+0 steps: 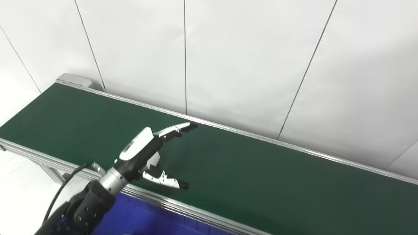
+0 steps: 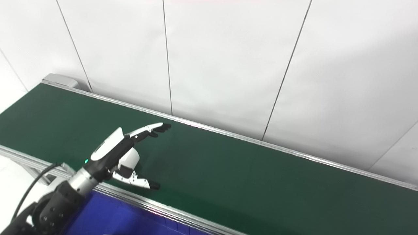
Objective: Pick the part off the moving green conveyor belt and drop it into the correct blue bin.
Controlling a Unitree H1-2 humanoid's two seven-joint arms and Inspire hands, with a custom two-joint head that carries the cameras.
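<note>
Hovering over the near half of the dark green conveyor belt [image 1: 248, 163] is the left hand [image 1: 148, 153], white-shelled with black fingertips, its arm coming up from the bottom left corner. The fingers [image 1: 178, 129] are stretched out straight toward the far rail, and the thumb [image 1: 168, 181] juts out well apart from them, low and close to the near rail. So that's a wide-open hand, folks, with nothing held at all. A small green light glows on the wrist, and a black cable [image 1: 63, 186] loops away from the forearm on the left.

The belt runs diagonally across the view, from upper left down to lower right, edged by a silver aluminium rail [image 1: 183, 207] on the near side and another along the back. As for the part, where it lies cannot be told from either view.

Down below the near rail, a slice of the deep blue plastic bin [image 1: 147, 218] peeks out at the bottom edge, just beside the robot's forearm; its inside is mostly cut off by the frame. Behind the belt stands a plain white panelled wall [image 1: 248, 58] with thin dark seams. The right hand is out of sight in both views.
</note>
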